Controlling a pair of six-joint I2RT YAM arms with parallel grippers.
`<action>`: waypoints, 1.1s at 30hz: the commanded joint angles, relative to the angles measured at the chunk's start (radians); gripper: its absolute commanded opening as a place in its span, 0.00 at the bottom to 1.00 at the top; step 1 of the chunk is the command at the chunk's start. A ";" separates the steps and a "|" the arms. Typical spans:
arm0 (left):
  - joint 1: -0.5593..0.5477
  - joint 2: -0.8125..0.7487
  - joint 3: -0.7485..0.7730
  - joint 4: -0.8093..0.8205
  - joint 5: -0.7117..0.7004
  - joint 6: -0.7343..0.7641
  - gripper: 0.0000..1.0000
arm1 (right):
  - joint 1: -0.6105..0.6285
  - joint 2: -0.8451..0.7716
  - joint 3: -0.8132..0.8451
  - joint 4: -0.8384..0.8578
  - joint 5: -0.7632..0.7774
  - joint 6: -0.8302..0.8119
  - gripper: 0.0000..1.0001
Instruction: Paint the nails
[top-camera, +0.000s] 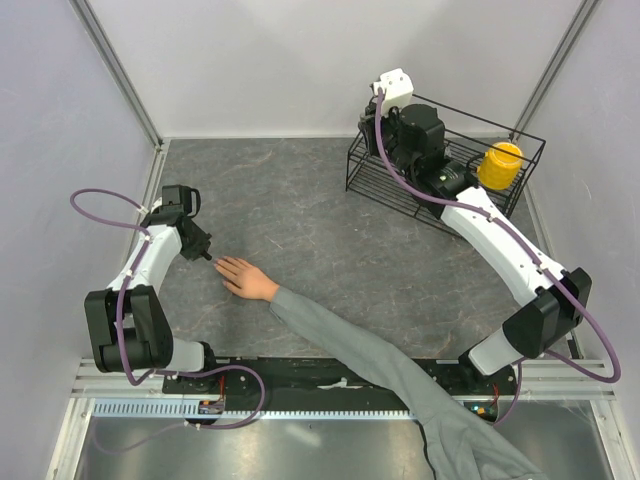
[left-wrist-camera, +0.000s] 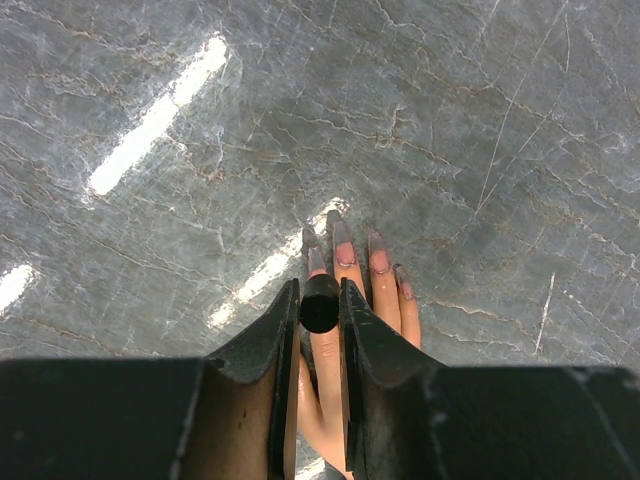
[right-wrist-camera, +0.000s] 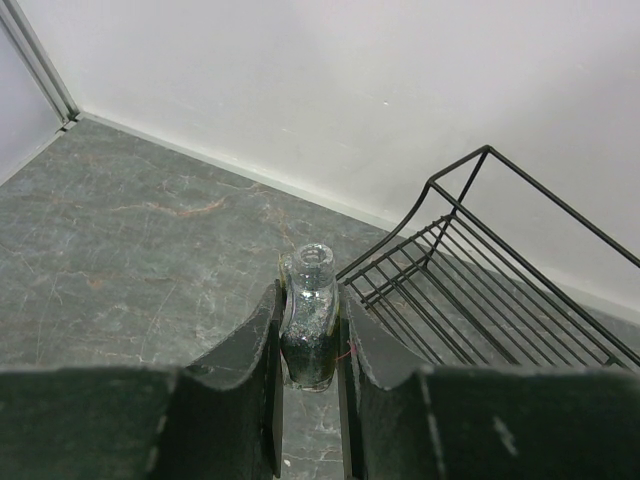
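Left gripper (left-wrist-camera: 320, 287) clamps a black cap (left-wrist-camera: 320, 305) over a hand (left-wrist-camera: 388, 305) flat on the table (left-wrist-camera: 150, 200), its nails (left-wrist-camera: 344, 252) just beyond the fingertips. Right gripper (right-wrist-camera: 310, 295) clasps an open bottle (right-wrist-camera: 308, 335) beside a wire basket (right-wrist-camera: 470, 290).

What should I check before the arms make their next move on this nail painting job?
1. Hand lying flat on the table: ok.
2. Left end effector shut on the cap: ok.
3. Cap positioned over the fingers, just short of the nails: ok.
4. Bristles touching a nail: cannot tell, they are hidden under the cap.
5. Right end effector gripping the bottle, which is upright and open: ok.
6. Which nails are already painted: cannot tell.
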 joint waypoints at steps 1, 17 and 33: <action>0.006 0.006 0.019 0.005 -0.004 -0.040 0.02 | -0.009 0.009 0.055 0.024 -0.013 0.011 0.00; 0.006 0.014 0.013 0.004 -0.017 -0.052 0.02 | -0.012 0.015 0.059 0.023 -0.029 0.017 0.00; 0.006 0.018 0.001 -0.021 -0.045 -0.069 0.02 | -0.018 0.018 0.059 0.017 -0.029 0.020 0.00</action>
